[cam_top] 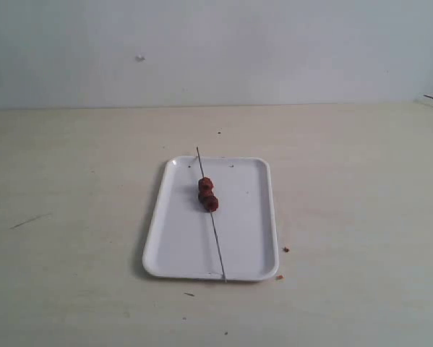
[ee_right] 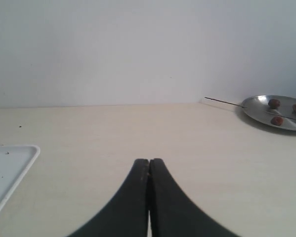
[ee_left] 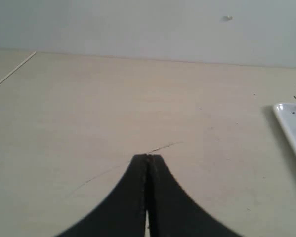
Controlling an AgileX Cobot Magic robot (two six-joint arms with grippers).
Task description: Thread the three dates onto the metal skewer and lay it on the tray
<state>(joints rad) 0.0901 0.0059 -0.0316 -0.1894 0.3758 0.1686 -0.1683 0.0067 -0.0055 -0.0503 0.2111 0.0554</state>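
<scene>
Plainly the bench [cam_top: 71, 217] takes up most of every view, pale and bare apart from a few marks. The tray [cam_top: 174, 246] sits near its middle, long side running away from the exterior camera, which leaves room for a long rod to lie along it. A round metal plate [ee_right: 260, 106] shows only in the right wrist view, well apart from the tray. It carries a few loose dates [ee_right: 274, 103] and a spare thin rod [ee_right: 224, 102], probably the supply for this job.

The left hand [ee_left: 148, 157] hovers over open bench with its fingers pressed together and nothing between them. The right hand [ee_right: 149, 161] is the same, closed on nothing. Neither shows in the exterior view, so both seem parked clear of the tray.

The metal skewer [cam_top: 217, 246] lies lengthwise on the tray, slightly slanted. Its far tip pokes past the far rim and its near tip rests at the near rim, being longer than the tray. The three dates [cam_top: 207, 194] sit bunched on it, touching one another, in the far half of the tray; the exact count is hard to make out. Judged from this, the task looks finished. Tiny reddish crumbs [cam_top: 285, 249] lie on the bench just beside the tray's near right corner.
</scene>
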